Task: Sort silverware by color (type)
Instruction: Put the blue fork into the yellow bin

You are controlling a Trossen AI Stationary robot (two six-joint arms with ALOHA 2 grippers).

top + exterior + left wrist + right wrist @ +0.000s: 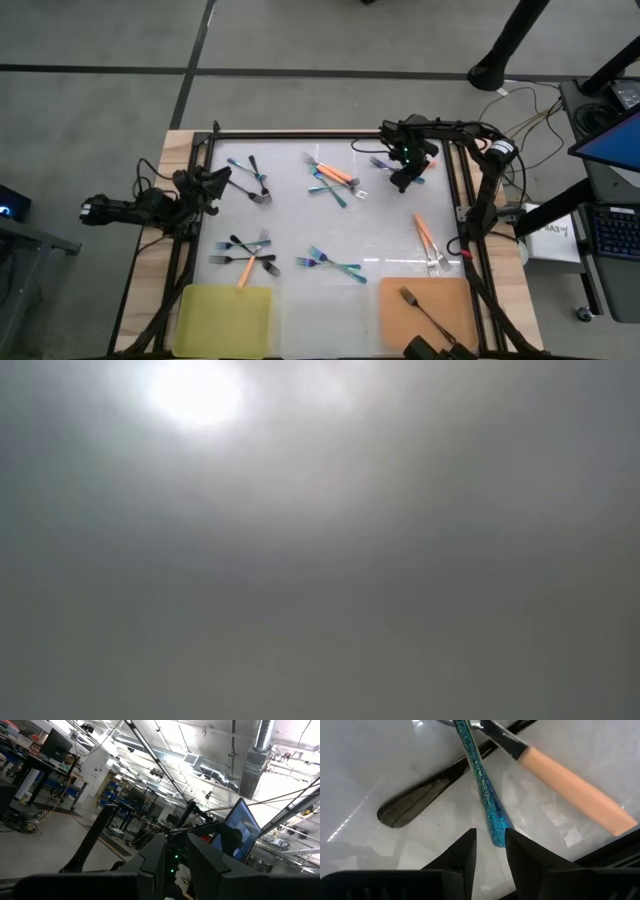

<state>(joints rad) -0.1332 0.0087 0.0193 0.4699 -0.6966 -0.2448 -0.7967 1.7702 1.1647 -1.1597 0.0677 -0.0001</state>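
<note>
Right gripper (490,847) jaws straddle blue-teal fork (479,775), crossed by orange-handled fork (575,787) and black fork (427,800).

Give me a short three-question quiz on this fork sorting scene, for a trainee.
1. Multiple choice: in the right wrist view, which fork's handle end lies just ahead of the right gripper? A, the orange-handled one. B, the blue-teal one. C, the dark one.
2. True or false: the fork in the orange tray is an orange-handled one.
3. Fill in: the left gripper sits at the table's ___ side in the high view.

Key
1. B: the blue-teal fork.
2. False: it is a dark fork.
3. Left.
</note>
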